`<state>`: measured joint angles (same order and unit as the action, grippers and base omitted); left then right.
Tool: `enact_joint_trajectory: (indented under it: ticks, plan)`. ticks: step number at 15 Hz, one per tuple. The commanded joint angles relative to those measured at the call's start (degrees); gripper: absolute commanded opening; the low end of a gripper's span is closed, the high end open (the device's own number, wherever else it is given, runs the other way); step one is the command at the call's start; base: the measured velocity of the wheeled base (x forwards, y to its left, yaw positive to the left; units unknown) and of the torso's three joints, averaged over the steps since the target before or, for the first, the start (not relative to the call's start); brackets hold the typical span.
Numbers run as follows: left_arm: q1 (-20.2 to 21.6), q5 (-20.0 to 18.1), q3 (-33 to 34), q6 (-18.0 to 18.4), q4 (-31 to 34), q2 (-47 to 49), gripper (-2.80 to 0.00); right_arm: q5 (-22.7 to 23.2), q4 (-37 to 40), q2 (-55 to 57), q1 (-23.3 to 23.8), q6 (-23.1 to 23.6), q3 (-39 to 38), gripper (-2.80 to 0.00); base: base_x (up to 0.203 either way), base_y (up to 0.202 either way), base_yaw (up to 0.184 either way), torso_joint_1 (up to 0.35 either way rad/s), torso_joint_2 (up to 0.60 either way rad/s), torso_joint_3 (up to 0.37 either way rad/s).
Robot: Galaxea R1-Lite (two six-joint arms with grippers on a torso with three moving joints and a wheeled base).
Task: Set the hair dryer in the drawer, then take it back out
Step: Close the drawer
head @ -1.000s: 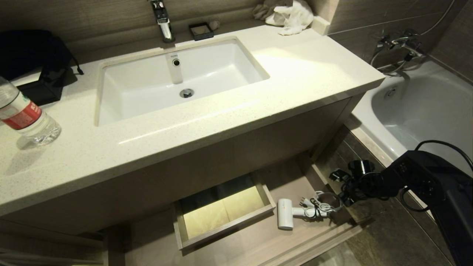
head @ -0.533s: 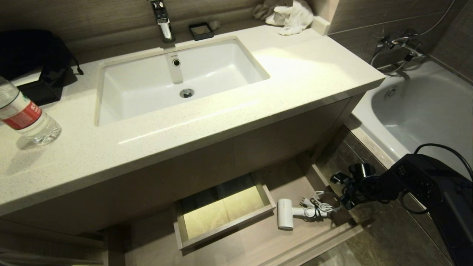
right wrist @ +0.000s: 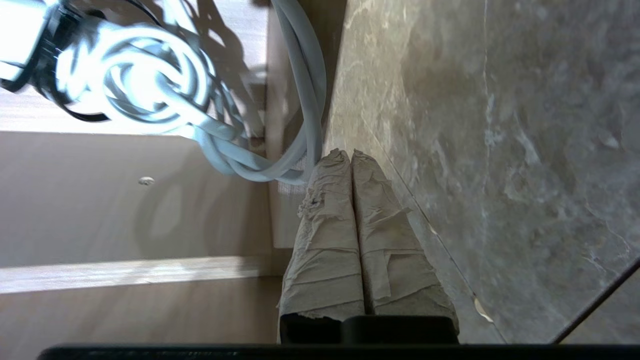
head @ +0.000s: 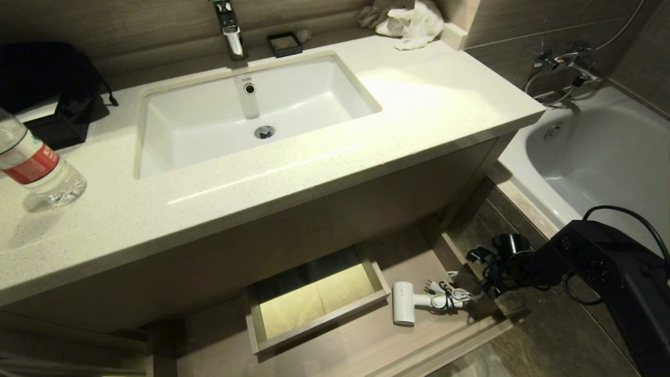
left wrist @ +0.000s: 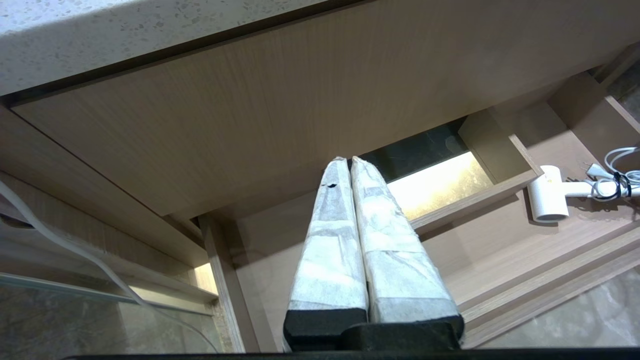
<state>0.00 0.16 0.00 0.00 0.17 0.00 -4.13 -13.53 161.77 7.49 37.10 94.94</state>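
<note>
Pincer on my right arm [head: 479, 255] has its two taped fingers [right wrist: 325, 235] pressed together on nothing, hanging at the right end of the drawer [head: 366, 340], just past the dryer's bundled cord [head: 450, 296]. From those fingertips the dryer [head: 405, 309] lies to my left and a little lower; in my right wrist view only the coiled cord [right wrist: 145, 85] shows, close ahead of the tips, with one loop curling against them, though I cannot say it touches. The dryer rests flat on the drawer floor, to the right of the boxed cutout [head: 314, 303] and near the front strip. Its long axis runs left to right along the drawer: barrel farthest from me, handle and cord pointing toward my right pincer. So I judge the handle to be the nearest graspable part, reached by opening and moving leftward along that axis.

My left pincer [left wrist: 350, 162], also closed and empty, hangs in front of the cabinet panel, well to the left of the cutout, so the right arm is clearly nearer.

On the worktop [head: 261, 188] a clear bottle [head: 36, 162] at far left carries a red label with white characters too small for me to read; I can make out no writing on the dryer
</note>
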Motion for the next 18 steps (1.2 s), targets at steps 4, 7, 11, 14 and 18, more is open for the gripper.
enact_joint_trajectory:
  ticks: [4,7,11,14,18]
  plan:
    - [0.00,0.02,0.00,0.00,0.01,0.00,-2.80,0.26,-0.16,-0.78,-2.94,-1.65,-0.03,-2.80,0.000,0.000,0.000,0.000,0.00,0.000]
    - [0.00,0.02,0.00,0.00,0.01,0.00,-2.80,0.69,0.77,-1.81,-3.84,-1.50,-0.02,-2.80,0.000,0.000,0.000,0.000,0.00,0.000]
    - [0.00,0.02,0.00,0.00,0.01,0.00,-2.80,0.53,0.69,-5.43,-4.21,-1.47,-2.44,-2.80,0.000,0.000,0.000,0.000,0.00,0.000]
    - [0.00,0.02,0.00,0.00,0.01,0.00,-2.80,0.69,0.69,-11.11,-4.09,-1.48,-6.21,-2.80,0.000,0.000,0.000,0.000,0.00,0.000]
    - [0.00,0.02,0.00,0.00,0.01,0.00,-2.80,0.51,1.79,-19.48,-4.36,-2.39,-11.09,-2.80,0.000,0.000,0.000,0.000,0.00,0.000]
